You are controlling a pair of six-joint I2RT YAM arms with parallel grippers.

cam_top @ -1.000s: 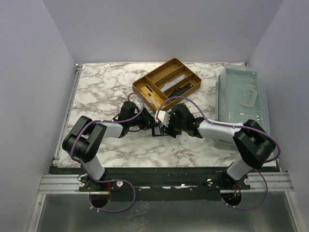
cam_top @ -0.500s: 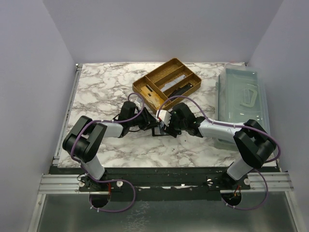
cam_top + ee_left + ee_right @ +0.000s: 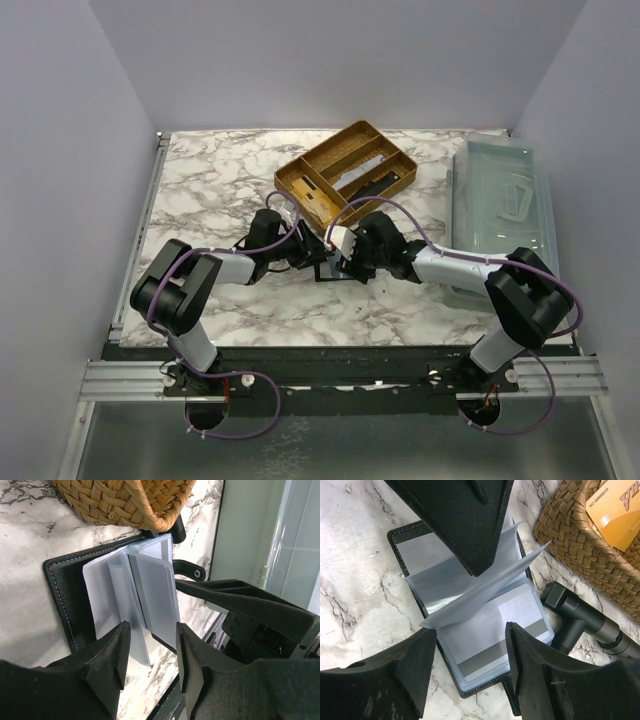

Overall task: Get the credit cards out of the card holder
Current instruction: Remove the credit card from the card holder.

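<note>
A black card holder lies open on the marble between both arms; in the top view the holder is mostly hidden under them. Its clear sleeves stand fanned up. A pale credit card with a grey stripe sits in the bottom sleeve, and another card shows in an upright sleeve. My left gripper is open, with the sleeve ends between its jaws and a gap on each side. My right gripper is open, straddling the holder's near page. One left finger hangs over the far page.
A wicker divided tray stands just behind the holder, close to both grippers. A black tube-shaped part lies between tray and holder. A clear lidded bin occupies the table's right side.
The left jaws have spread wider around the sleeves. The right gripper has crept slightly to the right.
</note>
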